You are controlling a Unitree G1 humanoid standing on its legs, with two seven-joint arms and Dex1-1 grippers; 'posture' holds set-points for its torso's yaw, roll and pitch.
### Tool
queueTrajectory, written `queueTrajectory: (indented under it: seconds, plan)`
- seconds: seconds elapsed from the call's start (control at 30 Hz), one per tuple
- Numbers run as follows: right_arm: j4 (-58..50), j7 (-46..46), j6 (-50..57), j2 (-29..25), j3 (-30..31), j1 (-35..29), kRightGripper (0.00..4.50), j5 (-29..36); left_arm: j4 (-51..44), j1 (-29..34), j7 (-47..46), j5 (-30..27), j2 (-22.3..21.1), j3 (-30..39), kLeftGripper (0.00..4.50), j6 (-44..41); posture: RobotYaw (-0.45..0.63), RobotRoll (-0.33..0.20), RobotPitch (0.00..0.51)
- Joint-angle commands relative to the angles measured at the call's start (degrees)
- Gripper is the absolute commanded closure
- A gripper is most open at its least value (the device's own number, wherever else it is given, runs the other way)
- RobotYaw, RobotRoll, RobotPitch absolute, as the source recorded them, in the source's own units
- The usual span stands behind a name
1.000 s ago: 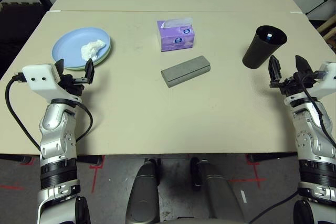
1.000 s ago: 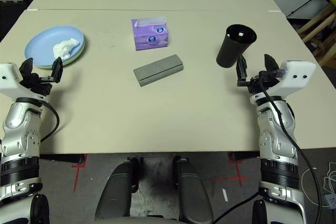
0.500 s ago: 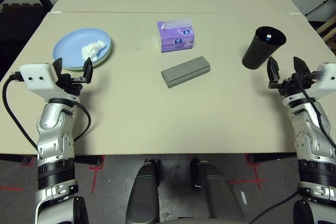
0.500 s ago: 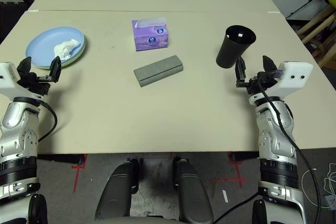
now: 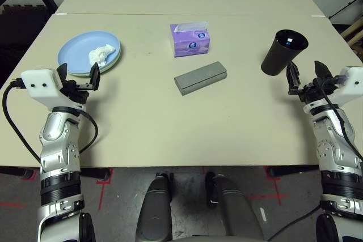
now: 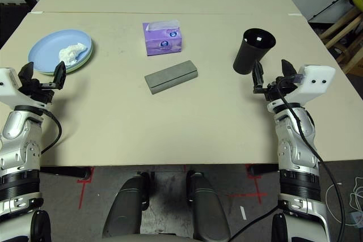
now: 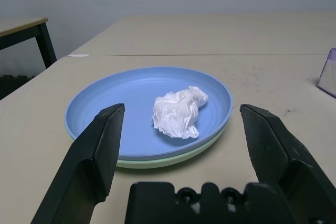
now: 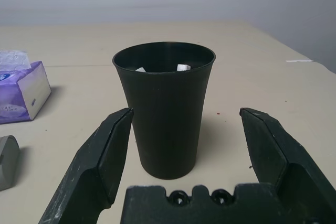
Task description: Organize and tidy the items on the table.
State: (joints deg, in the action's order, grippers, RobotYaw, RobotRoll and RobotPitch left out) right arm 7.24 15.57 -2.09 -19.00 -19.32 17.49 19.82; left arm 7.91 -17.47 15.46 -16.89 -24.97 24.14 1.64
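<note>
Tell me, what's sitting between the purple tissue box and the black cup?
Nothing. In the head views, just bare table lies between the tissue box and the cup. The grey case sits nearer, below that stretch.

Right gripper [image 8: 181, 129] spread wide, tall black cup [image 8: 164, 108] upright beyond its 2 fingers, purple tissue box [image 8: 21, 86] beside.

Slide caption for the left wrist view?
Open left gripper faces a crumpled tissue on stacked blue and green plates.

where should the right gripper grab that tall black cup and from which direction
Probably around the mid-wall of the tall black cup, coming in level from the robot's side. It stands upright, and the open right gripper already faces it.
</note>
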Motion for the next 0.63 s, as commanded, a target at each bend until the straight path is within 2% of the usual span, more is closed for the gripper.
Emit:
queueTrajectory:
  seconds: [0.03,0.63]
  plan:
    - [1.0,0.1,-0.5,-0.1,-0.3,-0.6,0.03,-0.3,1.1,0.3,0.2,-0.3,-0.1,0.2,0.0,0.3,0.1,0.0,0.179]
    - [2.5,0.2,-0.8,-0.1,0.5,1.0,0.03,-0.9,2.8,-0.8,0.7,-0.4,-0.8,0.3,0.0,0.9,0.11,0.0,0.178]
